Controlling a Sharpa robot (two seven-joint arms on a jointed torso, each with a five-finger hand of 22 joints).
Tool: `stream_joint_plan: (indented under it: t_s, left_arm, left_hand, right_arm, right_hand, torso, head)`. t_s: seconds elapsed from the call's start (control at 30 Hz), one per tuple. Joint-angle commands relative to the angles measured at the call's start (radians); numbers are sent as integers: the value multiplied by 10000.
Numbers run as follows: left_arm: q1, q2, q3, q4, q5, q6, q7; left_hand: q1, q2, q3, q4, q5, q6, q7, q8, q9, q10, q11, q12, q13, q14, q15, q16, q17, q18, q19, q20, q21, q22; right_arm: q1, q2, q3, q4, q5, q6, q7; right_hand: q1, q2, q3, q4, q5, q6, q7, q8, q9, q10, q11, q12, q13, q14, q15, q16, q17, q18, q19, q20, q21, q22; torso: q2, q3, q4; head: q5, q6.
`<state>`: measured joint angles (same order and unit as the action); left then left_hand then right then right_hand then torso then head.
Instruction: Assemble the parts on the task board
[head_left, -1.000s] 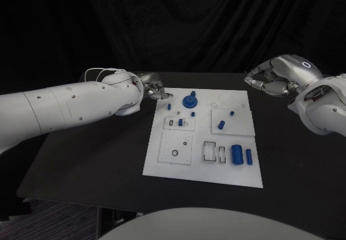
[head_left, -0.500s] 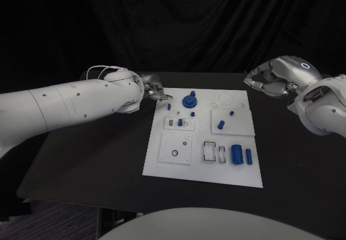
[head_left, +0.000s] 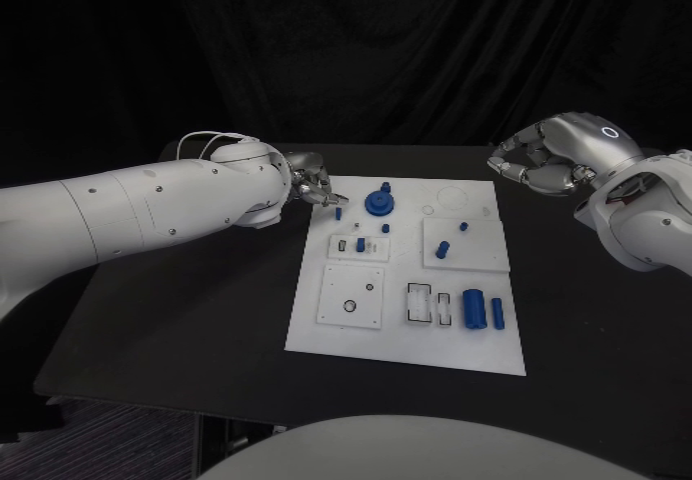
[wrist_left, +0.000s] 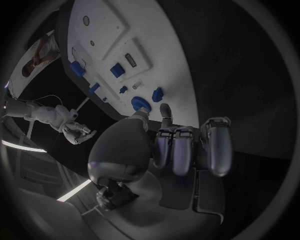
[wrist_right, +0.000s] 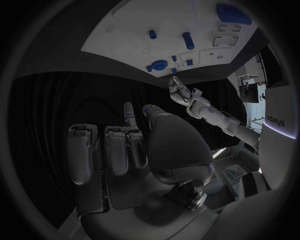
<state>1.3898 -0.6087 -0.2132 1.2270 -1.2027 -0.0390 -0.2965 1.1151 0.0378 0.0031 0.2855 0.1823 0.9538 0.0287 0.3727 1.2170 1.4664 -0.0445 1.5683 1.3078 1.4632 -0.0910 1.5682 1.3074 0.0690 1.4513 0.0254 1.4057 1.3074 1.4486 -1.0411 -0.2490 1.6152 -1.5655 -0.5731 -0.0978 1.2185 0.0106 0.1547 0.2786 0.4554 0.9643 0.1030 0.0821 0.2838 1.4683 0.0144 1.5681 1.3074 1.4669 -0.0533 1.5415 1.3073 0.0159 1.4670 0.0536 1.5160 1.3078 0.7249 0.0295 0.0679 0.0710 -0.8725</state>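
Since a second ago the left hand (head_left: 313, 186) has edged right, toward the far left corner of the task board (head_left: 335, 330), its fingers bunched narrow on nothing I can see. From the left wrist, those curled fingers (wrist_left: 185, 146) hang just off the board's edge near a blue gear-like part (wrist_left: 140, 104). From the right wrist, the right hand (wrist_right: 134, 145) is curled in and empty, over the black table (wrist_right: 56, 85) well off the board's far right corner.

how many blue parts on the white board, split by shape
round blue gear-like part with a peg: 1
long blue cylinders at the board's near right: 2
small blue pieces: 5
total: 8
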Motion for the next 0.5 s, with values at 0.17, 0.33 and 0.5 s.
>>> stream_joint_plan:
  t_s: [0.17, 0.33, 0.5]
  left_arm:
    - [-48, 74, 7, -46, 54, 272, 161]
    - [-60, 110, 7, -56, 54, 316, 131]
    - [-67, 144, 7, -64, 54, 350, 86]
  left_hand:
    - [33, 122, -68, 26, 68, -113, 30, -79, -26, 1044, 69, 25, 2630, 1076, 75, 26, 2634, -145, -75, 32, -104, 1277]
    - [43, 138, -75, 24, 77, -127, 38, -97, -35, 1044, 78, 25, 2630, 1076, 84, 26, 2634, -133, -109, 39, -150, 1248]
    - [71, 155, -76, 13, 98, -137, 44, -112, -44, 1044, 86, 25, 2630, 1076, 92, 26, 2634, -126, -131, 47, -178, 1234]
  right_arm:
    - [-29, -6, 7, 18, -27, 64, 22]
    - [-29, -6, 7, 18, -27, 70, 29]
    - [-29, -10, 8, 21, -27, 88, 25]
  right_hand:
    - [77, -9, 58, 3, 66, 76, 6, -64, -17, 1025, 24, 27, 2634, 858, 42, -62, 1748, 19, 731, 75, -48, 2395]
    - [79, -17, 59, 1, 70, 76, 6, -65, -18, 1025, 22, 27, 2634, 857, 41, -63, 1746, 21, 728, 74, -55, 2393]
    - [80, -24, 61, 0, 75, 76, 6, -66, -19, 1025, 21, 27, 2634, 857, 39, -62, 1748, 19, 731, 72, -48, 2395]
  torso:
    - [13, 2, -1]
    - [2, 7, -3]
    - [2, 4, 5]
  head:
    - [-11, -2]
    - [3, -2]
    - [-5, -2]
